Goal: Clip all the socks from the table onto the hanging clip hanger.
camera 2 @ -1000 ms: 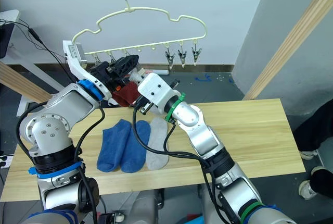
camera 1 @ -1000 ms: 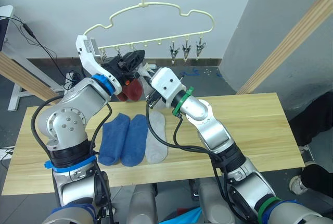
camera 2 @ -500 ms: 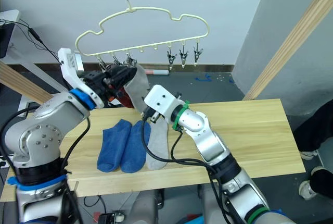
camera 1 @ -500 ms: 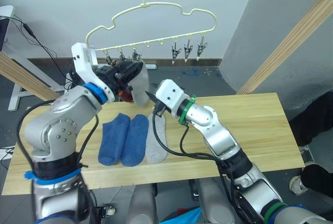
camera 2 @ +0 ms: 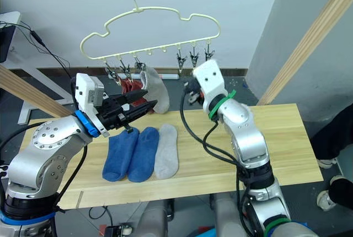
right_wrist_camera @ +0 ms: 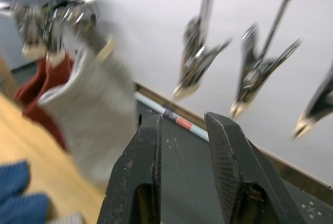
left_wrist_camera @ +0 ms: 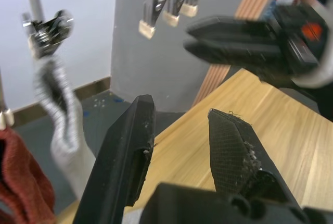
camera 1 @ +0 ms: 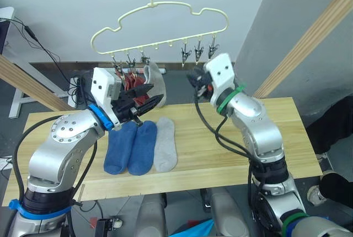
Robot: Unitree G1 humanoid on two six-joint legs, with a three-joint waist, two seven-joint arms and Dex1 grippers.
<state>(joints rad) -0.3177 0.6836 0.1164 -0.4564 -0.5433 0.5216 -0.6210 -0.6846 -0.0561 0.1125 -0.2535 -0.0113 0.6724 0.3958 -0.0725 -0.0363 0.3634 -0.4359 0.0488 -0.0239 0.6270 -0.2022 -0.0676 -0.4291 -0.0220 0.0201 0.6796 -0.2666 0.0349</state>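
The pale yellow-green clip hanger (camera 1: 152, 4) hangs above the table's (camera 1: 265, 138) far edge. Two rust-red socks (camera 1: 131, 81) and one light grey sock (camera 1: 155, 81) hang from its left clips. Two blue socks (camera 1: 118, 149) (camera 1: 143, 147) and a grey sock (camera 1: 164, 151) lie side by side on the table. My left gripper (camera 1: 150, 98) is open and empty, just below the hanging grey sock (left_wrist_camera: 60, 114). My right gripper (camera 1: 193, 81) is open and empty, raised beside the free metal clips (camera 1: 198, 52) (right_wrist_camera: 197, 62), to the right of the grey sock (right_wrist_camera: 99, 114).
Slanted wooden beams stand at the far left (camera 1: 22, 80) and right (camera 1: 309, 44). A white stand with cables (camera 1: 16, 27) is behind the table on the left. The table's right half is bare wood.
My left gripper has let go of the grey sock, which now hangs from a clip, and has dropped below it. My right arm has swung up and right, toward the free clips.
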